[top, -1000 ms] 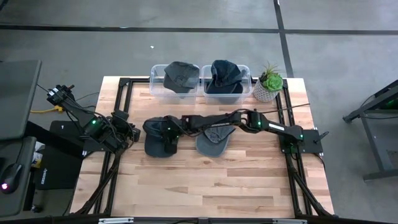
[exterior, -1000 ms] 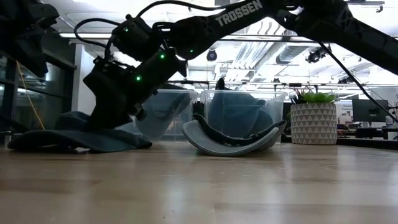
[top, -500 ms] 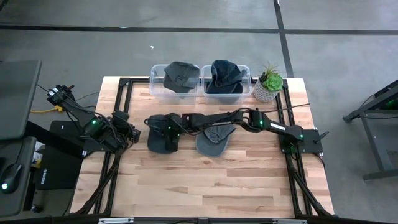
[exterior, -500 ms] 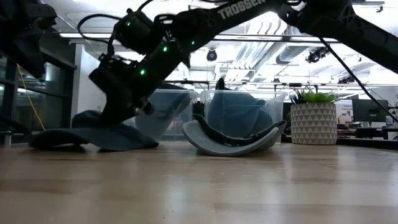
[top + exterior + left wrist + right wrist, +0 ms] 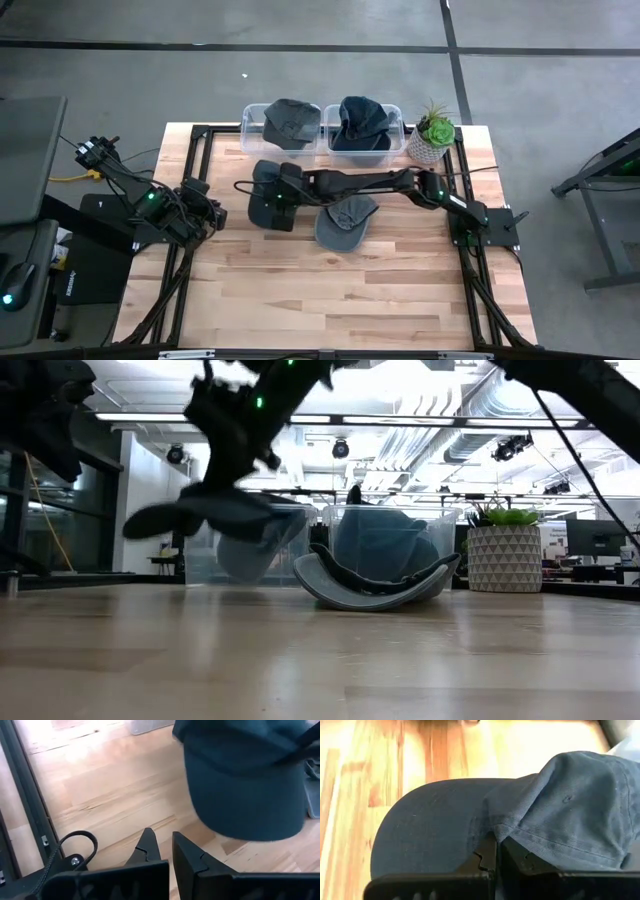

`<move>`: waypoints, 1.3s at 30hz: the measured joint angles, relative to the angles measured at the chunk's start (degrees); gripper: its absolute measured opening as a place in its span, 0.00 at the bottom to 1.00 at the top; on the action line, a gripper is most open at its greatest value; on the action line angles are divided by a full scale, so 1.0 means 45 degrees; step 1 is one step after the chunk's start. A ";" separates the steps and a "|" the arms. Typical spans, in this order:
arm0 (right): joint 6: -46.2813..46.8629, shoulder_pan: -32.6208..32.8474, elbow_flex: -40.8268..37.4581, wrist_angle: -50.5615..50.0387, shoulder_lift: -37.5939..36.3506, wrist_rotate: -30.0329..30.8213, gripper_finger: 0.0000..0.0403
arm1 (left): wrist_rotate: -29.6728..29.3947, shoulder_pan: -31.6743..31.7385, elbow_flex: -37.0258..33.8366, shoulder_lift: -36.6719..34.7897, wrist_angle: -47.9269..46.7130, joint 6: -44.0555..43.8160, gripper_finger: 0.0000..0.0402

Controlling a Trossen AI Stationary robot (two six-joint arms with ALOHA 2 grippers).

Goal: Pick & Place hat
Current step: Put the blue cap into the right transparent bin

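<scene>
Above the bench's middle-left, the right tool is clenched on a dark cap at the seam where brim meets crown, the cap hanging clear of the wood. Brim points away from the bins; crown sits nearer them. The left bin lies just beyond the cap, toward the far edge, and already holds a grey cap. The right bin holds a darker one. A second loose cap lies upturned on the bench, beside the held one. Left tool waits at the left edge, pinched closed on nothing. Judged: a short carry to the nearer bin.
</scene>
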 joint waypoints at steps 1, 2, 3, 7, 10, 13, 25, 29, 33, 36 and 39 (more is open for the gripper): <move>-0.0054 0.0069 0.0005 -0.0014 -0.0199 0.0250 0.00 | -0.0002 -0.0002 0.0000 0.0000 0.0067 0.0034 0.00; -0.0150 0.0133 0.0005 -0.0130 -0.0396 0.0404 0.00 | -0.0048 -0.0002 0.0000 0.0000 0.0143 0.0041 0.00; -0.0250 0.0195 0.0005 -0.0279 -0.0586 0.0540 0.00 | -0.0133 0.0001 0.0000 0.0000 0.0236 0.0054 0.00; -0.0551 0.0467 0.0019 -0.0799 -0.1387 0.1487 0.00 | -0.0692 0.0002 0.0000 0.0000 0.0524 0.0114 0.00; -0.0713 0.0652 0.0019 -0.1373 -0.2010 0.2332 0.00 | -0.1064 0.0002 0.0000 0.0000 0.0865 0.0449 0.00; -0.0747 0.0803 0.0024 -0.2122 -0.2674 0.3303 0.00 | -0.1476 0.0002 0.0005 -0.0005 0.1506 0.1011 0.00; 0.2448 0.0435 0.0037 -0.6893 -0.4847 0.6846 0.00 | -0.4263 0.0012 0.0010 0.0013 0.3521 0.2124 0.00; 0.3207 0.0175 0.0035 -0.7831 -0.4988 0.6948 0.00 | -0.5207 0.0336 0.0010 0.0010 0.4195 0.2733 0.00; 0.2928 0.0100 0.0034 -0.8043 -0.4983 0.6854 0.00 | -0.4548 0.1707 0.0010 0.0010 0.6127 0.5085 0.00; 0.3412 -0.0035 0.0034 -0.8045 -0.4983 0.6347 0.00 | -0.3064 0.3147 0.0010 0.0029 0.8513 0.8291 0.00; 0.4041 -0.0283 0.0034 -0.8011 -0.5012 0.5838 0.00 | -0.1795 0.4651 0.0019 0.0481 1.0842 1.1960 0.00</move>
